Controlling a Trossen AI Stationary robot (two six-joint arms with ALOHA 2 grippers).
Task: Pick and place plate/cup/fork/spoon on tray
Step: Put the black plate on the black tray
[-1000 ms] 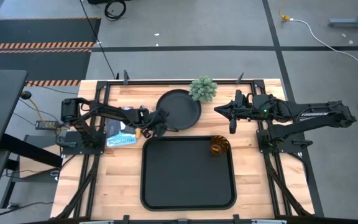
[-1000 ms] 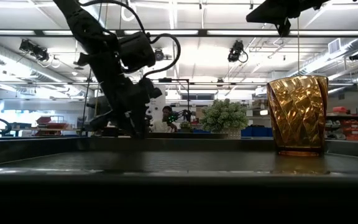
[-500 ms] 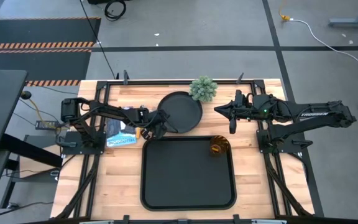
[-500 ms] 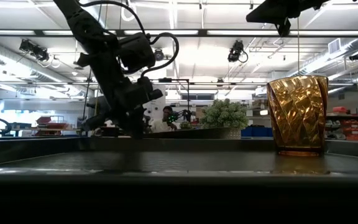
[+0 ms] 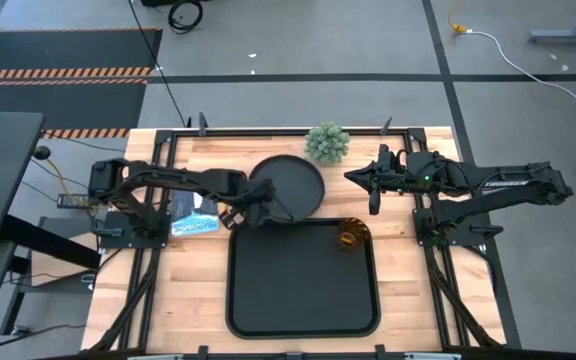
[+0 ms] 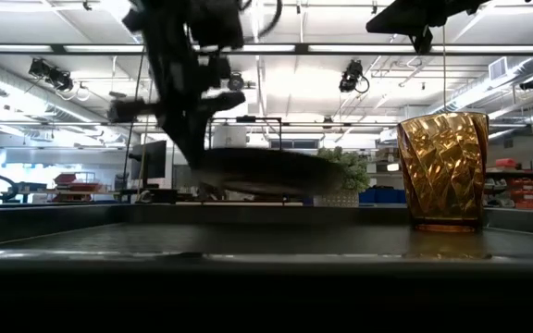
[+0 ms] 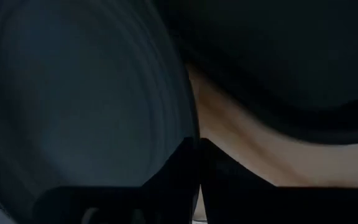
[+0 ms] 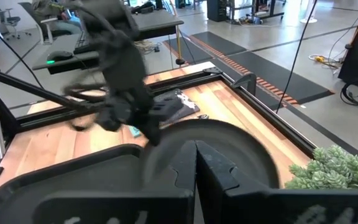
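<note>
The round black plate [image 5: 290, 184] is in the air over the table, just beyond the far edge of the large black tray [image 5: 303, 300]. It also shows in the low view [image 6: 271, 173]. My left gripper [image 5: 259, 206] is shut on the plate's rim. The amber cup [image 5: 353, 235] stands upright on its base in the tray's far right corner. My right gripper [image 5: 350, 177] is shut and empty, held above the table to the right of the plate. I cannot make out the fork or the spoon. My left gripper pinches the plate's rim [image 7: 189, 121] between its two fingers, at the plate's near left side. The fingers come from the table's left, slanting down. The plate is lifted clear of the table and lies close to level [image 6: 322, 178].
A small green plant [image 5: 327, 143] stands at the table's far edge, close behind the plate. A blue and white packet [image 5: 193, 216] lies on the wood under my left arm. Most of the tray's floor [image 5: 298, 270] is bare.
My left gripper has risen with the plate. The plate has come up off the table and now hangs clear above it, shifted slightly toward the tray. My right arm has kept still.
</note>
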